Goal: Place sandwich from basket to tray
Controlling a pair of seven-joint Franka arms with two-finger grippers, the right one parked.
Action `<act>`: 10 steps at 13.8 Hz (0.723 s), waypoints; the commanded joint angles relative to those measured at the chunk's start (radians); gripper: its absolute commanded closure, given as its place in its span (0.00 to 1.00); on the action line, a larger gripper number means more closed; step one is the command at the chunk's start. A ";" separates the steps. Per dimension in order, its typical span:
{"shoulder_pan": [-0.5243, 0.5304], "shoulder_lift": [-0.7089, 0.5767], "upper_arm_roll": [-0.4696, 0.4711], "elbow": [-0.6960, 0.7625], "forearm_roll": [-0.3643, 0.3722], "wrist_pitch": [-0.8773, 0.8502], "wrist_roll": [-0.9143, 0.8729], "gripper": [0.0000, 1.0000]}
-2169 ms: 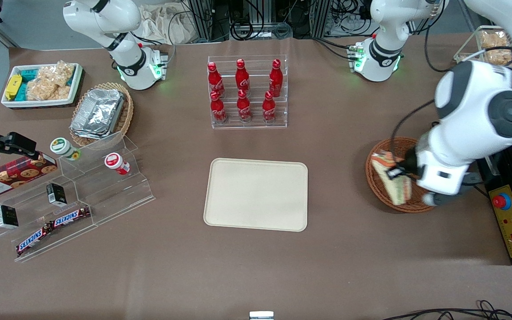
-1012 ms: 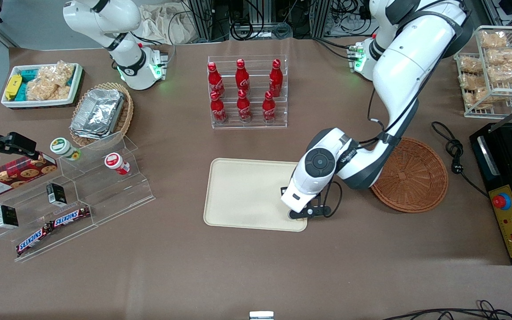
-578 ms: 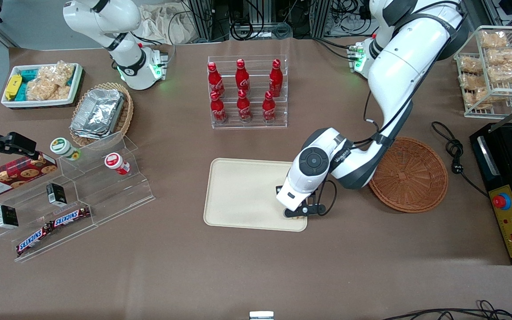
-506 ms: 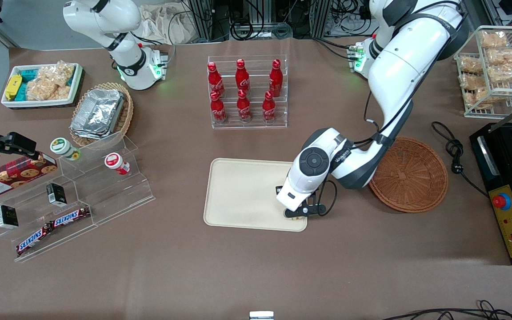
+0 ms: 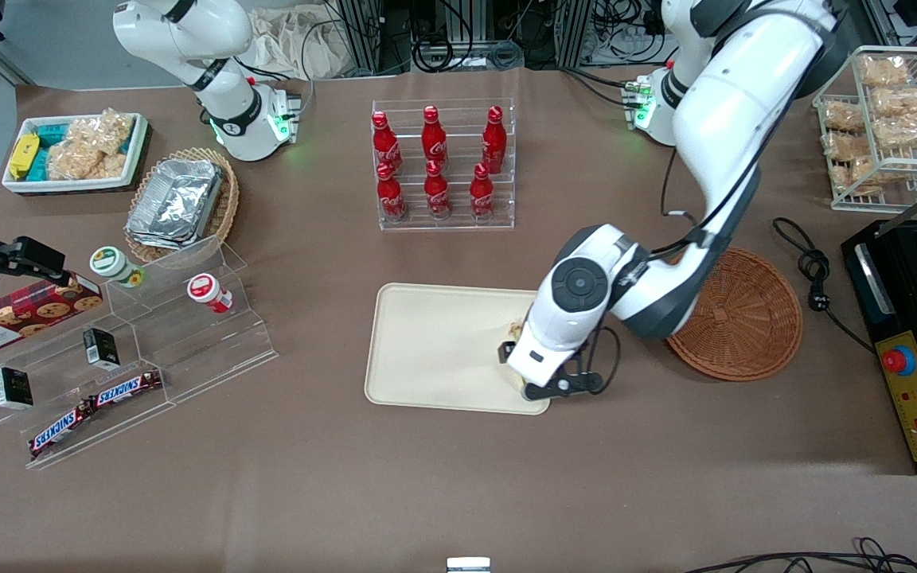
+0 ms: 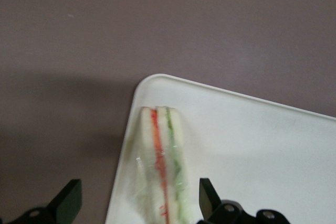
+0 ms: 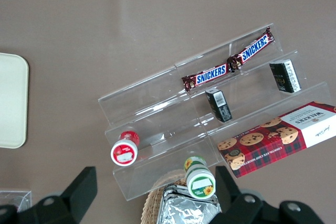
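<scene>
The sandwich point(image 6: 160, 156) lies on the cream tray point(image 6: 252, 140), close to the tray corner that is nearest the basket and the front camera. My left gripper point(image 6: 137, 199) hangs just above it, open, one finger on each side and neither touching the wrap. In the front view the gripper point(image 5: 534, 368) and wrist cover most of the sandwich point(image 5: 516, 328); only a pale bit shows on the tray point(image 5: 435, 342). The reddish-brown basket point(image 5: 733, 314) sits beside the tray, toward the working arm's end, with nothing in it.
A clear rack of red cola bottles point(image 5: 442, 163) stands farther from the camera than the tray. A black cable point(image 5: 813, 270) and a control box with a red button point(image 5: 916, 394) lie past the basket. A stepped acrylic shelf point(image 5: 132, 350) with snacks stands toward the parked arm's end.
The gripper carried the sandwich from the basket to the tray corner. In the last half second it opened, let go and lifted slightly, leaving the sandwich on the tray.
</scene>
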 commanded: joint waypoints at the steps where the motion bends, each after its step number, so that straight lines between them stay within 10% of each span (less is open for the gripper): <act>1: 0.110 -0.152 -0.001 -0.032 -0.007 -0.097 -0.010 0.00; 10: 0.316 -0.457 0.096 -0.156 -0.230 -0.336 0.382 0.00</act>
